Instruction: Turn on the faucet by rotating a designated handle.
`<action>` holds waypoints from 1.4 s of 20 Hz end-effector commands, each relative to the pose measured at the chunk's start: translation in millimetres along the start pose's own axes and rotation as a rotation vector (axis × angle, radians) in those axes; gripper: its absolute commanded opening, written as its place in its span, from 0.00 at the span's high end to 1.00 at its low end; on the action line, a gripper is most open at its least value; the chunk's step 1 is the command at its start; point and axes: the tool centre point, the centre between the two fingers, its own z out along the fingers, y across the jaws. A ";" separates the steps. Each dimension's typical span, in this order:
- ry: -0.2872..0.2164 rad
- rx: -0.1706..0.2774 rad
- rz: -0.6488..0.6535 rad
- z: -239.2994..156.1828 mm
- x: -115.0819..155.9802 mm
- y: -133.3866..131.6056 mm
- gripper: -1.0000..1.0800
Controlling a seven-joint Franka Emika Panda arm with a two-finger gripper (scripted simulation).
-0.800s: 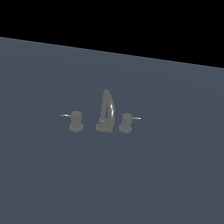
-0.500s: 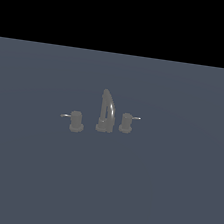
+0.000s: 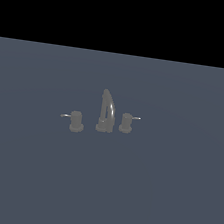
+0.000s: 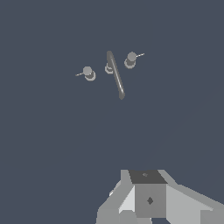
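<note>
While exterior view lacks arm, wrist view shows gripper (image 4: 151,199) far above faucet (image 4: 114,73).

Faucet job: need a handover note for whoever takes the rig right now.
Tool: only its body shows at the wrist view's edge, so open or shut can't be told. It holds nothing, is well clear of the faucet, and is absent from the exterior view.
Handle: the smaller knob on the exterior view's right of the spout, pin pointing away from the spout.
Larger knob: on the other side, leave it.
Done: nothing; no contact.
Left: approach the handle, engage its pin, rotate.
</note>
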 end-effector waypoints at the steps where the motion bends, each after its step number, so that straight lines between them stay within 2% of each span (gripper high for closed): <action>1: -0.001 -0.001 0.042 13.7 10.0 -4.5 1.00; 14: -0.002 -0.004 0.327 106.0 84.9 -23.3 1.00; 28: -0.004 -0.008 0.613 198.7 164.0 -19.2 1.00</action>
